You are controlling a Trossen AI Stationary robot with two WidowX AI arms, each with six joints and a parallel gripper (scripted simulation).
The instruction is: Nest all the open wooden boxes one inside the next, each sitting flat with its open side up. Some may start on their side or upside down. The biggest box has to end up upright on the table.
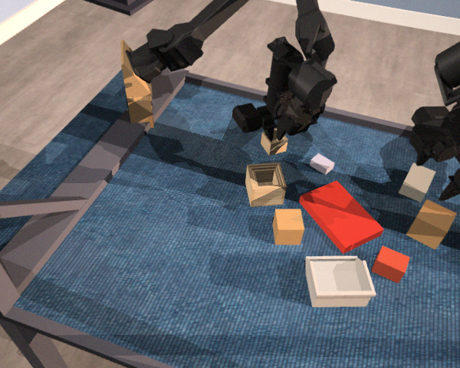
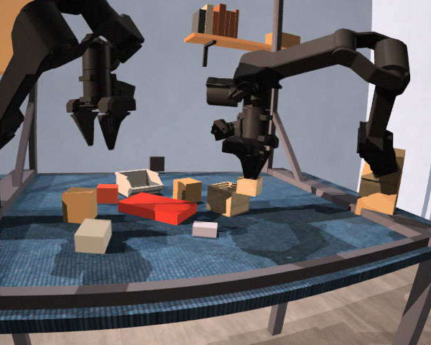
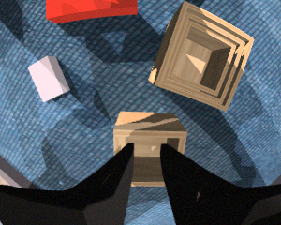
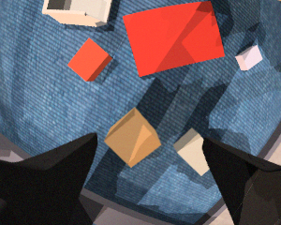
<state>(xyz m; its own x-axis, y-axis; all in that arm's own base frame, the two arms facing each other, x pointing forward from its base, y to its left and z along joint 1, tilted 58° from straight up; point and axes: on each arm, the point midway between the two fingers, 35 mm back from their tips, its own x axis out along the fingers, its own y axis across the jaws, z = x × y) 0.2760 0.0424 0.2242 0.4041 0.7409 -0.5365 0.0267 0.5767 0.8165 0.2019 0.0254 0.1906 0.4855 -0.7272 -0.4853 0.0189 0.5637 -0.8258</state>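
A small wooden box (image 1: 274, 148) (image 2: 250, 187) (image 3: 147, 123) hangs in the air, open side up toward my left gripper (image 1: 275, 135) (image 2: 251, 178) (image 3: 147, 149). Both left fingertips are inside its opening and bear it by its inner walls; the contact points are hidden. A larger wooden box (image 1: 267, 196) (image 2: 238, 204) (image 3: 167, 47) stands upright on the table close beside it, with smaller boxes nested inside, their rims showing as steps around an empty middle. My right gripper (image 1: 432, 180) (image 2: 100, 146) (image 4: 152, 141) is open and empty, high above the table.
A red slab (image 1: 341, 218) (image 2: 152, 205) (image 4: 173, 39) lies beside the nested boxes. Around it are an orange block (image 1: 287, 228), a pale pink block (image 1: 322, 163) (image 3: 49, 79), a white tray (image 1: 339, 300), a red block (image 1: 390, 263), a brown block (image 4: 131, 141) and a beige block (image 2: 91, 237).
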